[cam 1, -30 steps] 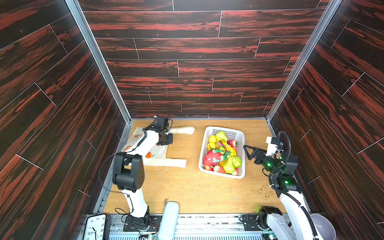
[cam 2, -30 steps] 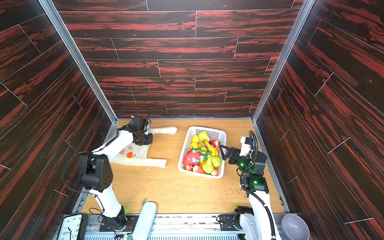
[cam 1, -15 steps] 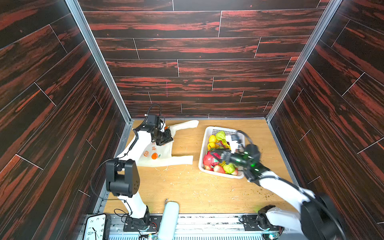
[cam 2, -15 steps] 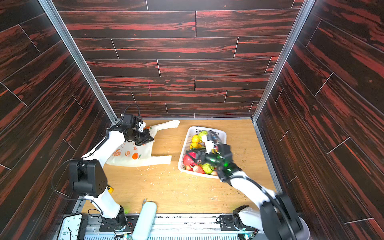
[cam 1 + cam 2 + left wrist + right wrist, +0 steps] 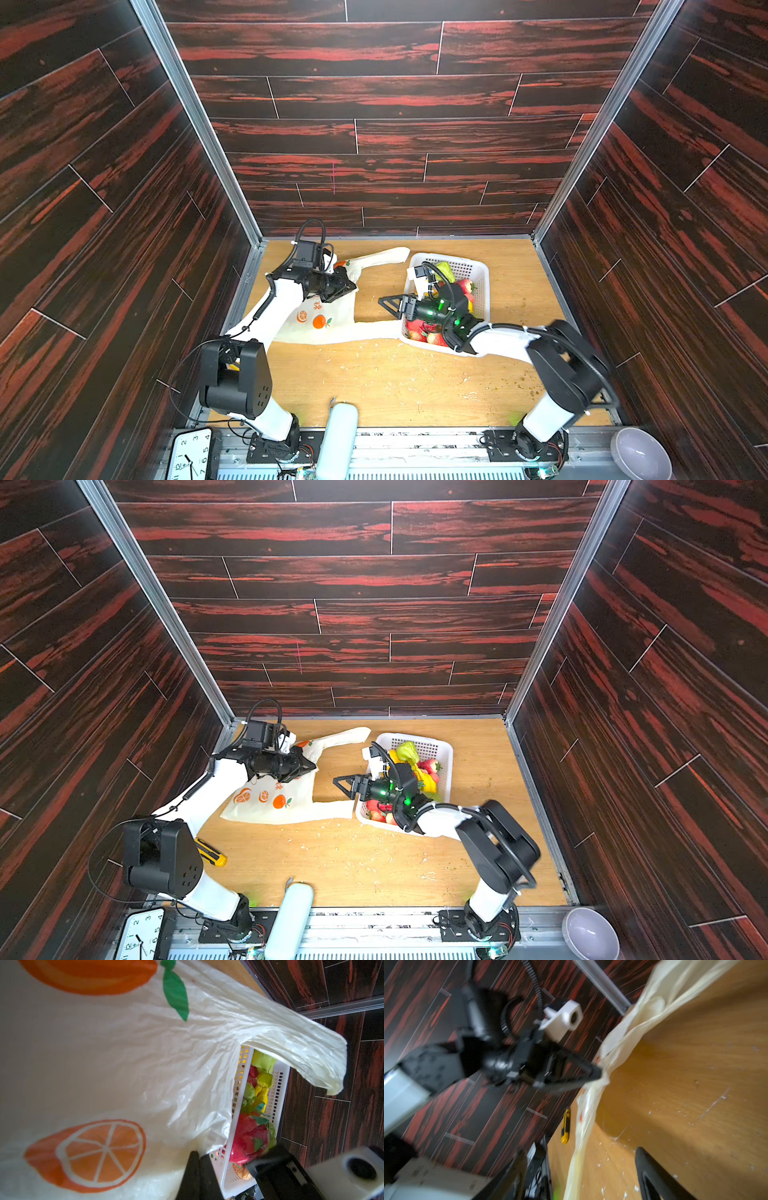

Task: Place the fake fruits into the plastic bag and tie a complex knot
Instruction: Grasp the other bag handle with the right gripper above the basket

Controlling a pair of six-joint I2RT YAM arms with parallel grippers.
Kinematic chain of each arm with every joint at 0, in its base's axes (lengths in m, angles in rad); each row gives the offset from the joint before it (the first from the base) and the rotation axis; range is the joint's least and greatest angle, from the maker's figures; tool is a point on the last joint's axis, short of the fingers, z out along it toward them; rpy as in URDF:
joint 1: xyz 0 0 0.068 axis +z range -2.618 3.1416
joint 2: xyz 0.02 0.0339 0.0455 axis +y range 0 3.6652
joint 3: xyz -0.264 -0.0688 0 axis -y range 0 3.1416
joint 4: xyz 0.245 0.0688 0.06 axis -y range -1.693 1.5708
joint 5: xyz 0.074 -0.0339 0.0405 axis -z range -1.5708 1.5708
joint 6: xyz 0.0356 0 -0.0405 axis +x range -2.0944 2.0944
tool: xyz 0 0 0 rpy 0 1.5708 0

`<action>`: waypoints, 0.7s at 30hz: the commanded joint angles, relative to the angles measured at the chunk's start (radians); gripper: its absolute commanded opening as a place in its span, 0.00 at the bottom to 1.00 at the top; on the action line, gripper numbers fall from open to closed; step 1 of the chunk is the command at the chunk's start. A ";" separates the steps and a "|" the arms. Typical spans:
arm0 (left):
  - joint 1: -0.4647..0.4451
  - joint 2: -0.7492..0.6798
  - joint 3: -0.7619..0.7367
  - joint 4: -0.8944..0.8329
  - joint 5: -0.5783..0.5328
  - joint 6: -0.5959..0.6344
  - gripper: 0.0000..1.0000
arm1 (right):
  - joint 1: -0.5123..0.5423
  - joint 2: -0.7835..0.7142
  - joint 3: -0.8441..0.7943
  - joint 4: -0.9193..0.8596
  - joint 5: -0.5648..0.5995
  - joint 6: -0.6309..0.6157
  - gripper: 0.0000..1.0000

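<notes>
On the bench (image 5: 374, 386), left side: plastic bag (image 5: 336, 320), rim raised, thin and limp. Probably slips and crumples easily, so best taken at the mouth rim or a handle loop. Right of it: white basket (image 5: 467, 269) heaped with fake fruits (image 5: 464, 286), glossy, likely light and rigid; best pinched across the middle. Left hand (image 5: 352, 286) pinched shut on the bag's rim. Right hand (image 5: 383, 302) wide, empty, between bag and basket.
</notes>
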 commanded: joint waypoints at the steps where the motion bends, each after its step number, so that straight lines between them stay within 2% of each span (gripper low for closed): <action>1: -0.014 -0.062 -0.022 0.018 -0.002 -0.018 0.00 | -0.005 0.057 0.067 0.033 0.109 0.077 0.81; 7: -0.020 -0.109 -0.048 0.016 0.004 -0.020 0.00 | -0.012 0.127 0.157 -0.025 0.164 0.212 0.77; 12: -0.029 -0.135 -0.059 0.026 0.011 -0.027 0.00 | -0.012 0.177 0.230 -0.063 0.189 0.291 0.67; 21: -0.041 -0.160 -0.055 0.014 0.038 -0.001 0.00 | -0.012 0.254 0.363 -0.143 0.187 0.316 0.64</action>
